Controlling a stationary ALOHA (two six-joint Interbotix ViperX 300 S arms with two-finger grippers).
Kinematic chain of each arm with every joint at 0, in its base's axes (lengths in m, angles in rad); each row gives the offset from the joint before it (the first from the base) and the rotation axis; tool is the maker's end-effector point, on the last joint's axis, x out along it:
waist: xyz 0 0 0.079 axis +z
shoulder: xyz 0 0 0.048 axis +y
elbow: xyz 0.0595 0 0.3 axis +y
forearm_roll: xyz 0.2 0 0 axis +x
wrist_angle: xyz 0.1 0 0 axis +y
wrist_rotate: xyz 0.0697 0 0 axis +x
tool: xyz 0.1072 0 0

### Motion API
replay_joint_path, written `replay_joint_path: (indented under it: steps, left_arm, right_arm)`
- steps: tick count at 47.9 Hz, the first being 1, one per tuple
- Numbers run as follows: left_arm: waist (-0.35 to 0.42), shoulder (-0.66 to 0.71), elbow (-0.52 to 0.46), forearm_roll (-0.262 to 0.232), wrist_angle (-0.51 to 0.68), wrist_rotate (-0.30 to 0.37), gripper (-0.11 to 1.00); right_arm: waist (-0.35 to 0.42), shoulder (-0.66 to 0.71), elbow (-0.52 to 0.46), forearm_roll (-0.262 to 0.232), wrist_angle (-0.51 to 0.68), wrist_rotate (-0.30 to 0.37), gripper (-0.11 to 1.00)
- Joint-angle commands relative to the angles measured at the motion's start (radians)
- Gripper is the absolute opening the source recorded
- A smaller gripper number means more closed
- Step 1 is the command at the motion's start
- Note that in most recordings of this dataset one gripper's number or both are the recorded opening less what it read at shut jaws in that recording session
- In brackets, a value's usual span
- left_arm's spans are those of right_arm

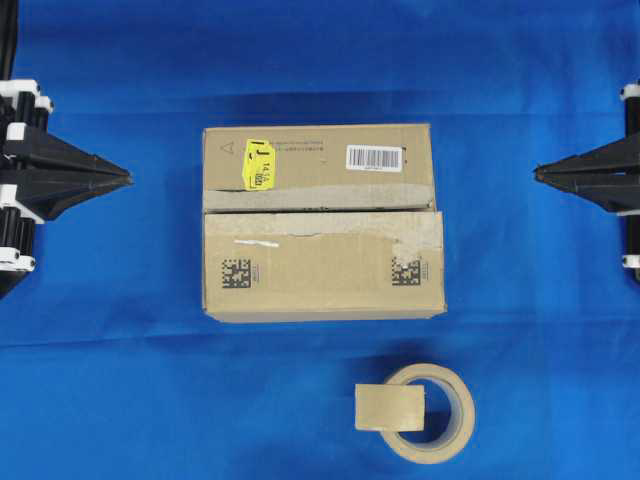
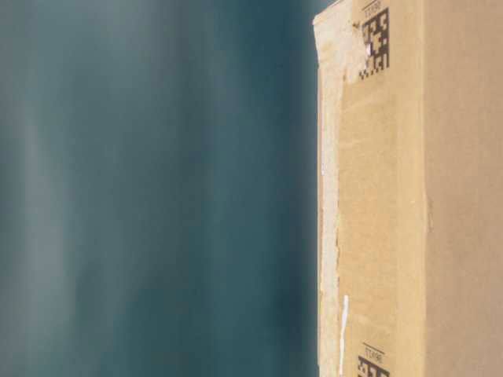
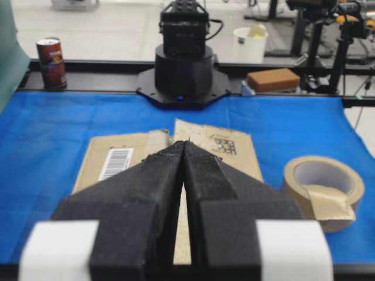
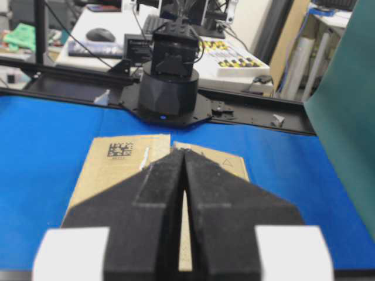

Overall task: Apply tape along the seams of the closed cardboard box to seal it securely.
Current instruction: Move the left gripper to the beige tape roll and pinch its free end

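Both grippers sit parked at the frame edges of the overhead view, the left gripper (image 1: 128, 179) at the middle left and the right gripper (image 1: 537, 174) at the middle right. Each has its foam-padded jaws pressed together to a point and grips nothing; the wrist views confirm the pads meeting with only a sliver between them. They aim inward at the carton from opposite sides, which looks like a ready pose before any reach begins.

Largest on the blue table cover (image 1: 110, 400) is the cardboard box (image 1: 320, 222), centred in the frame with flaps closed. The seams (image 1: 320, 211) run left to right across its middle as a dark line edged with pale torn tape residue, and no fresh strip crosses it, so I judge sealing has not started. A yellow sticker (image 1: 259, 164) sits upper left on the lid, a barcode label (image 1: 374, 157) upper right, and two black square codes lower down.

Below the box, toward the lower middle right, lies the tape roll (image 1: 435, 413), well apart from the carton. The tape (image 1: 389, 407) is a short tan strip lying over the roll's left rim, overhanging it, presumably left there for an easy pinch.

Nothing stands between either gripper and the roll or box. In the left wrist view a drink can (image 3: 51, 62) stands beyond the cover at upper left, out of the way.
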Motion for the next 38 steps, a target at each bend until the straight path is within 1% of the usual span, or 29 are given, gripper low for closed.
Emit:
replay_joint_path:
  steps: [1, 10, 14, 16, 17, 24, 27, 30, 32, 33, 35, 36, 38]
  left_arm:
    - [-0.034, 0.011, -0.023, -0.005, 0.006, 0.020, 0.00]
    - [-0.072, 0.018, -0.021, -0.005, -0.025, 0.091, 0.00]
    - [-0.104, 0.031, -0.021, -0.005, -0.051, 0.147, 0.00]
    - [-0.124, 0.041, -0.020, -0.005, -0.064, 0.190, 0.00]
    - [-0.144, 0.052, -0.020, -0.005, -0.077, 0.224, 0.00]
    - [-0.213, 0.120, -0.018, -0.002, -0.152, 0.261, 0.00]
    - [-0.256, 0.161, -0.021, -0.002, -0.178, 0.308, 0.00]
    - [-0.299, 0.204, -0.029, -0.003, -0.199, 0.376, 0.01]
    - [-0.327, 0.238, -0.035, -0.005, -0.216, 0.422, 0.05]
    - [-0.337, 0.253, -0.040, -0.005, -0.225, 0.445, 0.09]
    - [-0.356, 0.287, -0.049, -0.006, -0.238, 0.491, 0.17]
    - [-0.367, 0.311, -0.057, -0.008, -0.245, 0.525, 0.21]
    - [-0.376, 0.347, -0.071, -0.009, -0.255, 0.569, 0.33]
  right_arm:
    - [-0.003, 0.012, -0.018, 0.002, -0.006, 0.005, 0.00]
    - [-0.003, 0.017, -0.040, 0.020, 0.054, 0.008, 0.00]
    - [-0.003, 0.017, -0.038, 0.025, 0.057, 0.008, 0.00]
    - [-0.003, 0.017, -0.038, 0.025, 0.055, 0.008, 0.00]
    - [-0.003, 0.017, -0.038, 0.025, 0.055, 0.008, 0.00]
    - [-0.003, 0.018, -0.040, 0.025, 0.044, 0.008, 0.00]
    - [-0.003, 0.020, -0.040, 0.026, 0.040, 0.008, 0.00]
    - [-0.003, 0.020, -0.040, 0.026, 0.038, 0.008, 0.00]
    - [-0.003, 0.021, -0.040, 0.026, 0.038, 0.008, 0.00]
    - [-0.003, 0.023, -0.040, 0.026, 0.038, 0.008, 0.00]
    - [-0.003, 0.025, -0.040, 0.026, 0.035, 0.008, 0.00]
    - [-0.003, 0.026, -0.038, 0.026, 0.032, 0.008, 0.00]
    - [-0.003, 0.029, -0.038, 0.026, 0.028, 0.008, 0.00]
